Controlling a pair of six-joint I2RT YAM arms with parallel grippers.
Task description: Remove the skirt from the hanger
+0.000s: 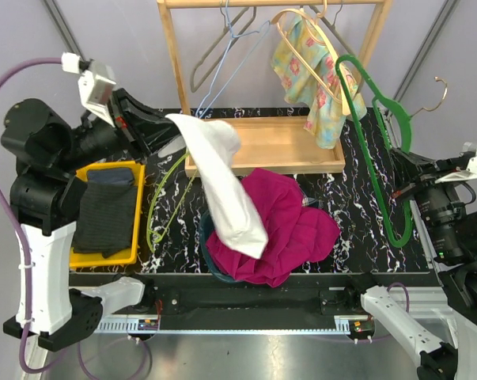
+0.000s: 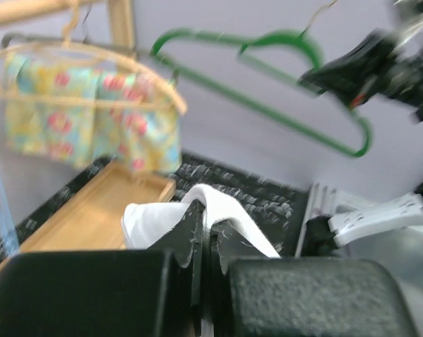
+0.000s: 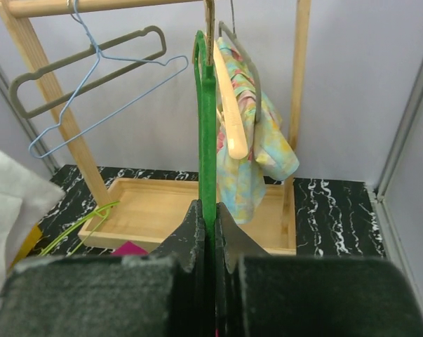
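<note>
A white skirt (image 1: 222, 186) hangs in a long fold from my left gripper (image 1: 171, 120), which is shut on its top edge. In the left wrist view the white cloth (image 2: 155, 217) bulges over the closed fingertips of the left gripper (image 2: 207, 217). The skirt is apart from the green hanger (image 1: 372, 158), which stands bare and tilted at the right. My right gripper (image 1: 402, 190) is shut on the hanger's shoulder. In the right wrist view the green hanger (image 3: 205, 126) rises straight up from the right gripper (image 3: 209, 210).
A wooden rack (image 1: 285, 146) stands at the back. It carries a floral garment (image 1: 313, 87) on a wooden hanger, plus grey and blue hangers. A magenta cloth (image 1: 293, 229) lies mid-table beside a lime hanger (image 1: 155, 198). At the left, a yellow tray (image 1: 84, 257) holds a dark garment (image 1: 107, 210).
</note>
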